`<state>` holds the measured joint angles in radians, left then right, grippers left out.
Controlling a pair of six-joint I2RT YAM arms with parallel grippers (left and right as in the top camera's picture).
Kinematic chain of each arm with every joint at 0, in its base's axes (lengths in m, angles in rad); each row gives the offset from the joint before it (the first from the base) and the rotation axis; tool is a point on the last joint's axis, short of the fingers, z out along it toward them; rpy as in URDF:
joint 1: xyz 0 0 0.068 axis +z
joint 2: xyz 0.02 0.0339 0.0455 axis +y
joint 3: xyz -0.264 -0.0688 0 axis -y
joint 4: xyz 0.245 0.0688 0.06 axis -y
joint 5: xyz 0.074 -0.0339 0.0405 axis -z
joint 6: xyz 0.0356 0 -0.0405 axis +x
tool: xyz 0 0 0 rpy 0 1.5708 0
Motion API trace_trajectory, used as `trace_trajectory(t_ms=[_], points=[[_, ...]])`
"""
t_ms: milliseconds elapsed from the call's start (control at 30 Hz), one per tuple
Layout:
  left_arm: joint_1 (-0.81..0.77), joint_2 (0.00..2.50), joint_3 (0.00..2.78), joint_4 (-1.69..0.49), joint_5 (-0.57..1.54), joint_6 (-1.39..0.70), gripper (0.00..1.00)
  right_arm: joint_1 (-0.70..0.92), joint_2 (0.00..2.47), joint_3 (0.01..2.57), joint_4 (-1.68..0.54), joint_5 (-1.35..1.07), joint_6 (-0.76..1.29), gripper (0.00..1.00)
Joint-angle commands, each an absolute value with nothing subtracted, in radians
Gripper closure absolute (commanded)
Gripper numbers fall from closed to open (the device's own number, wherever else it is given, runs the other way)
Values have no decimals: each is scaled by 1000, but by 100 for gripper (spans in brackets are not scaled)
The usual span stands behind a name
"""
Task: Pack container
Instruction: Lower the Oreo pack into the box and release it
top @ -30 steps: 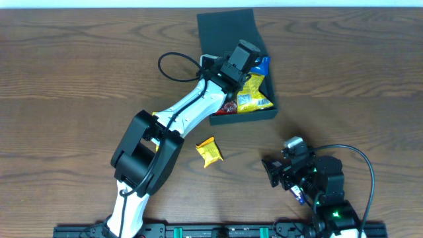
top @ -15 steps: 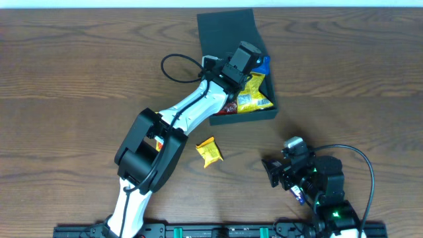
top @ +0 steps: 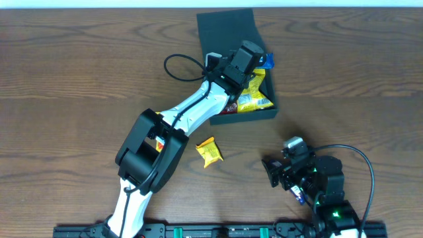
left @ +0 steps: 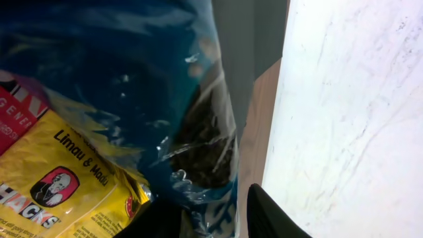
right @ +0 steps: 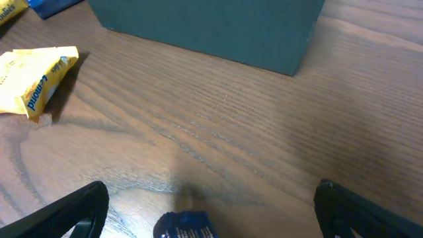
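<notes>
The container (top: 268,114) is a dark teal-black box on the table, its flap lid (top: 227,30) folded open at the back. Yellow snack packets (top: 254,100) lie inside. My left gripper (top: 255,61) reaches into the box at its far right corner. In the left wrist view a clear blue packet (left: 198,125) sits loosely between its parted fingers (left: 272,218), a strip of gap showing beside it, next to a yellow packet (left: 66,178). My right gripper (top: 280,173) rests low at the front right, wide open over a small blue packet (right: 188,226).
A loose yellow packet (top: 209,151) lies on the wooden table in front of the box and is the yellow packet (right: 38,82) at the left of the right wrist view. The container's front wall (right: 211,30) faces the right gripper. A black cable (top: 177,66) loops off the left arm.
The left arm has shifted slightly right. More of the blue packet now shows at the box's far right corner. The right arm has not moved.
</notes>
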<state>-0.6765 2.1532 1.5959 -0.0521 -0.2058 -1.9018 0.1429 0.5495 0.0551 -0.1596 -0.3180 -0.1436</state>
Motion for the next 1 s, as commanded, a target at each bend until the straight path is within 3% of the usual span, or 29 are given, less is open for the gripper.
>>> trace_trajectory(t_ms=[0,333,500,700,967], points=[[-676,2167,1620,-48,-204,-1861,66,136,547,51,-160,-318,-155,1],[-676,2154,1621,-16,-120,-1827,59,136,547,51,-160,-318,-155,1],[-677,2123,1621,-45,-128,-1802,43,136,547,51,-160,-318,-155,1],[-680,2087,1621,-129,-130,-1782,44,136,547,51,-160,-318,-155,1],[-688,2047,1620,-22,-39,-1607,44,136,547,51,-160,-318,-155,1]])
